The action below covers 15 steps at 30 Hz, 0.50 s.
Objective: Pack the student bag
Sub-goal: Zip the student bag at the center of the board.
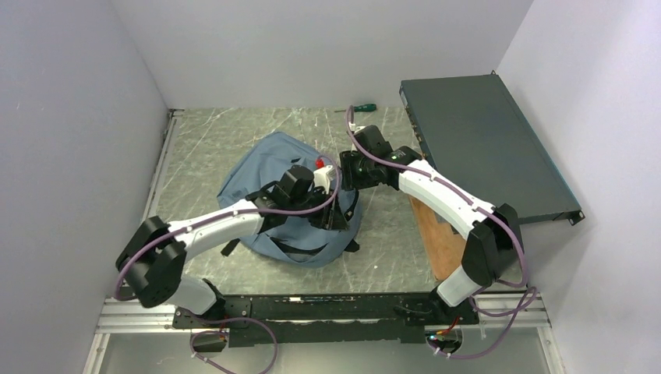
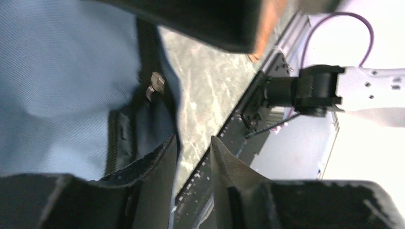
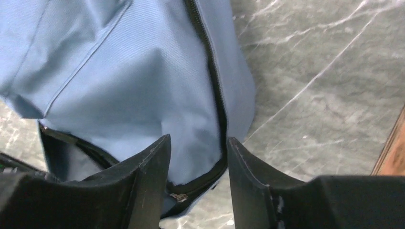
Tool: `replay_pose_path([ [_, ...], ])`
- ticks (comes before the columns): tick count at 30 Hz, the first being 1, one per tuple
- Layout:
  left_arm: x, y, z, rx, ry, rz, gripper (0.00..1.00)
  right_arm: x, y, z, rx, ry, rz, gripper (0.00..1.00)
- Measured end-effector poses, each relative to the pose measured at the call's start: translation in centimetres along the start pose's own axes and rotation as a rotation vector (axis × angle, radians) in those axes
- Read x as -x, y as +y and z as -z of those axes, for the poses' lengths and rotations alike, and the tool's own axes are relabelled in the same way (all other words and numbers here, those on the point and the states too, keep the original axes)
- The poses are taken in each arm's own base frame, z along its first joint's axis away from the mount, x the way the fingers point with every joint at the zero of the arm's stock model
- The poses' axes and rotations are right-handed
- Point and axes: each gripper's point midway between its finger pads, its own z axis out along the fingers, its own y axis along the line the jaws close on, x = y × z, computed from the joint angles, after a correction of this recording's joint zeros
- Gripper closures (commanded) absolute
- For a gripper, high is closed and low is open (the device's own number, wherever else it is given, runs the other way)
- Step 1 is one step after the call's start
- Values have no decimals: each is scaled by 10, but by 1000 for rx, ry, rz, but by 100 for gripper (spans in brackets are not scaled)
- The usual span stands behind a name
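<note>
**Bag at centre, both arms over it.** The bag lies slumped in the middle of the tabletop, its rounded blue-grey bulk toward the far edge, and both my arms reach over its near right side.

My left jaws stand part open, with a narrow gap between the fingers. Through that gap the left wrist view shows only bare tabletop and the near-edge rail. One finger overlaps the bag's black-lined rim, below a metal zip pull; whether it touches I cannot tell. These jaws grip nothing that I can see.

My right jaws also stand part open and hang just over the bag's right side. They straddle the black zip that runs along the fabric's edge and are not clamped on it.

A dark grey box sits at the tabletop's right edge, over a wooden board. A green-handled screwdriver lies at the far edge, well apart from the bag.
</note>
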Motion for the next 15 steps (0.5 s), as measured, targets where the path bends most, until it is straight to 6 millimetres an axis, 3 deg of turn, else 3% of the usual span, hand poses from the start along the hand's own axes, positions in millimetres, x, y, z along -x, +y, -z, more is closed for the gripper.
replay_pose_path([
  [5, -6, -31, 19, -91, -45, -11, 57, -24, 23, 19, -6, 54, -59, 35],
  [10, -14, -35, 25, -136, -56, 24, 53, -50, 35, 48, -15, 63, -138, 28],
  [15, -22, -31, 39, -99, -63, 31, 30, -59, 31, 65, -52, 33, -211, 30],
])
